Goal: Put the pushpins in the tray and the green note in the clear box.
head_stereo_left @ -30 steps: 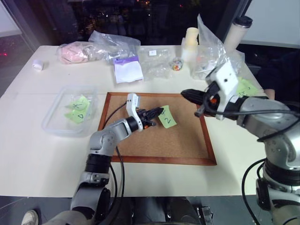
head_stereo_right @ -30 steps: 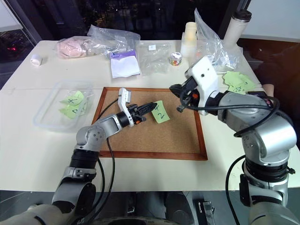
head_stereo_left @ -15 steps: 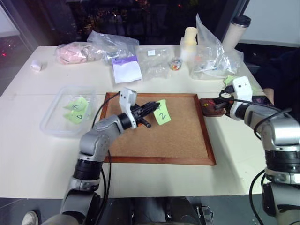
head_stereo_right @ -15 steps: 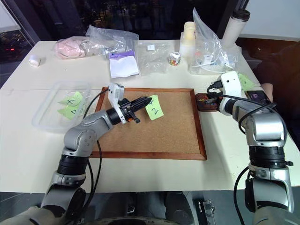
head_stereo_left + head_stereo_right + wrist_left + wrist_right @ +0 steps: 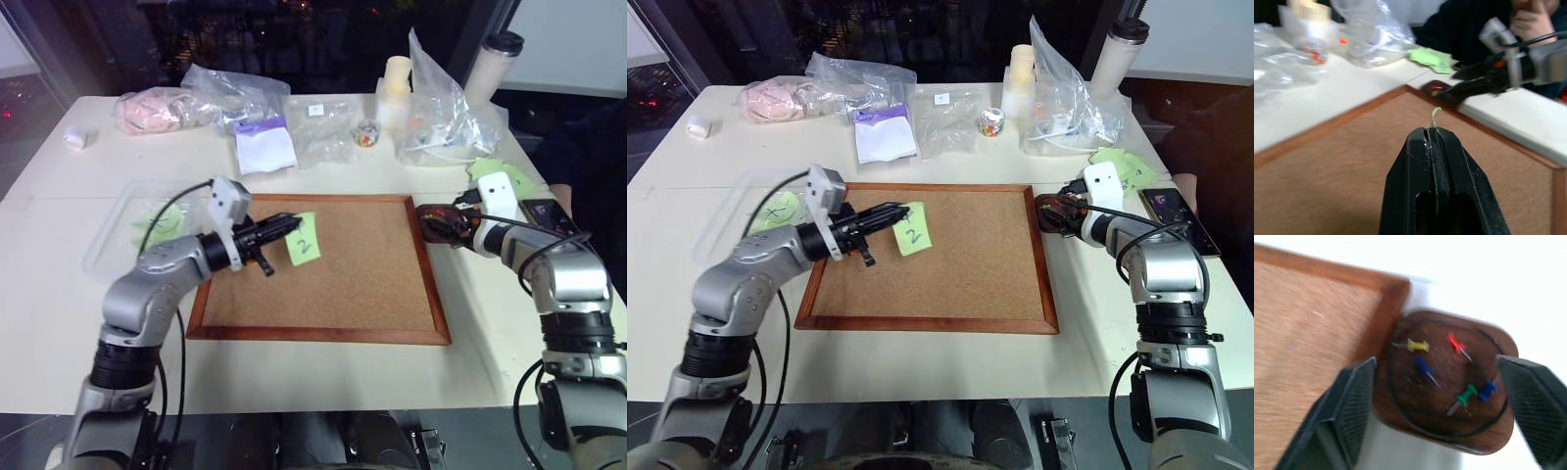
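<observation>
My left gripper [image 5: 282, 226] is shut on the green note [image 5: 303, 238], which hangs marked "2" in the air over the left part of the cork board [image 5: 372, 284]. The clear box [image 5: 110, 251] lies to the left of the board, partly behind my left arm, with other green notes [image 5: 157, 227] inside. My right gripper [image 5: 438, 226] stands open over the dark brown tray [image 5: 427, 211] at the board's right edge. In the right wrist view the tray [image 5: 1400, 391] holds several coloured pushpins [image 5: 1418, 346] between my spread fingers [image 5: 1354, 401].
Crinkled plastic bags [image 5: 245, 93], a small jar [image 5: 368, 134] and cups stand along the table's back. A heap of green notes [image 5: 490, 174] and a black smartphone [image 5: 547, 215] lie beyond the tray. A person in dark sleeves [image 5: 1459, 29] sits at the right.
My left gripper carried the green note leftward across the board. My right gripper came down from above the board to the tray and opened there.
</observation>
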You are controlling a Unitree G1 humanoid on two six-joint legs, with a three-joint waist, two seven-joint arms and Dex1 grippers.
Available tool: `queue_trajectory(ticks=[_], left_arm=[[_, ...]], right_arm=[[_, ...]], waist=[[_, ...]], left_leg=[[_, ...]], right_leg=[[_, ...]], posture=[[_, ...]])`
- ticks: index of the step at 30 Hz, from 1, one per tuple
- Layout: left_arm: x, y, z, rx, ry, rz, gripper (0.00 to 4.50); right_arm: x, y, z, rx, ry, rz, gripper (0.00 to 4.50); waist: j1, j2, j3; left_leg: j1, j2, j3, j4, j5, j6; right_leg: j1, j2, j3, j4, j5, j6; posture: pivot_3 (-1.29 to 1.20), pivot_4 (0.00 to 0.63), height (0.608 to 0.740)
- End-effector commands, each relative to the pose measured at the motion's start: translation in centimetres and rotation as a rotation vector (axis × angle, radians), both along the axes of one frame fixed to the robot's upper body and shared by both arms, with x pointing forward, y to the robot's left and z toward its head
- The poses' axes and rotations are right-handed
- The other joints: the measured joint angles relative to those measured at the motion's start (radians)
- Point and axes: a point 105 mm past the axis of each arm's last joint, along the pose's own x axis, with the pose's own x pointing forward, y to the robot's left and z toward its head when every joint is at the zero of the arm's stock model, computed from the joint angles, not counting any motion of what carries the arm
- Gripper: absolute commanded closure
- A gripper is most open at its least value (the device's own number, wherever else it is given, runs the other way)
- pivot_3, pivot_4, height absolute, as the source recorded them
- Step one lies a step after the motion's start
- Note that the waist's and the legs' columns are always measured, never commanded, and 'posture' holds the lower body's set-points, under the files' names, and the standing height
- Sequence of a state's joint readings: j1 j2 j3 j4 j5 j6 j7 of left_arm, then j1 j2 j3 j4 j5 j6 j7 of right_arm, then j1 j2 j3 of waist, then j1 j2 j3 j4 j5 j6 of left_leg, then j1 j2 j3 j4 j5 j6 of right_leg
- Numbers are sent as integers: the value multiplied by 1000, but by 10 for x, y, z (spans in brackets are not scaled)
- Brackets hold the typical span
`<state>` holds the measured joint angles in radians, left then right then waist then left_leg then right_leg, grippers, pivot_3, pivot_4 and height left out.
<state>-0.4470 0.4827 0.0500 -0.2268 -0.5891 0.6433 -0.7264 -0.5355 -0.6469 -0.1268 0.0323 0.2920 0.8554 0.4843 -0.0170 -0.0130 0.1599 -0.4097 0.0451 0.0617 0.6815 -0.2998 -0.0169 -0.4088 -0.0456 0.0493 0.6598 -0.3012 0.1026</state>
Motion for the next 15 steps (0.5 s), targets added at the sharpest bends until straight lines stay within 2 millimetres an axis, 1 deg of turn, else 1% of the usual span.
queue_trajectory(ticks=[1, 4, 5, 6, 7, 8, 9, 10, 12, 13, 15], left_arm=[[13, 24, 27, -3, -101, 99, 4500], [22, 41, 33, 7, -126, 174, 4500], [27, 50, 36, 11, -141, 218, 4500], [34, 66, 40, 21, -158, 285, 4500], [38, 76, 41, 28, -170, 330, 4500], [46, 102, 42, 23, -160, 423, 4500], [50, 123, 41, 26, -151, 493, 4500], [53, 143, 39, 41, -144, 561, 4500], [55, 168, 36, 55, -133, 635, 4500], [55, 176, 35, 48, -124, 656, 4500], [55, 193, 26, 73, -98, 704, 4500]], right_arm=[[-17, 29, 30, 11, -73, 147, 481], [-30, 48, 36, 11, -72, 244, 481], [-37, 58, 38, 10, -76, 302, 481], [-45, 71, 41, 10, -82, 377, 481], [-52, 79, 43, 10, -85, 427, 481], [-60, 92, 46, 9, -91, 501, 481], [-65, 100, 47, 11, -91, 547, 481], [-68, 106, 47, 7, -93, 577, 481], [-70, 110, 47, 3, -94, 595, 481], [-69, 111, 46, 3, -94, 591, 481], [-68, 112, 46, 3, -93, 589, 481]], waist=[[2, 0, 0], [3, 0, 0], [3, 0, 0], [4, 0, 0], [4, 0, 0], [4, 0, 0], [0, -1, 0], [-4, -1, 1], [-6, -1, 1], [-3, -2, 1], [4, -2, 1]], left_leg=[[0, 0, 0, 0, 0, 0], [0, -1, 0, 0, 0, 0], [0, -1, 0, 0, 0, 0], [0, -1, 0, 0, 0, 0], [0, -1, 0, 0, 0, 0], [0, 0, 0, 0, 0, 0], [0, 0, -1, 0, 0, 0], [0, 0, 0, 0, 0, 0], [0, 1, 0, 0, 0, 0], [0, 1, 0, 0, 0, 0], [0, 1, 0, 0, 0, 0]], right_leg=[[0, 0, 0, 0, 0, 0], [0, -1, 0, 0, 0, 0], [0, -1, 0, 0, 0, 0], [0, -1, 0, -1, 0, 0], [0, -1, 0, -1, 0, 0], [0, 0, 0, -1, 0, 0], [0, 0, -1, 0, 0, 0], [0, 0, -1, 0, 0, 0], [0, 1, -1, 0, 0, 0], [0, 1, -1, 0, 0, 0], [0, 0, -1, 0, 0, 0]], posture=[[0, 150, 740], [0, 150, 740], [0, 150, 740], [0, 150, 740], [0, 150, 740], [0, 150, 740], [0, 150, 740], [0, 150, 740], [0, 150, 740], [0, 150, 740], [0, 150, 740]])
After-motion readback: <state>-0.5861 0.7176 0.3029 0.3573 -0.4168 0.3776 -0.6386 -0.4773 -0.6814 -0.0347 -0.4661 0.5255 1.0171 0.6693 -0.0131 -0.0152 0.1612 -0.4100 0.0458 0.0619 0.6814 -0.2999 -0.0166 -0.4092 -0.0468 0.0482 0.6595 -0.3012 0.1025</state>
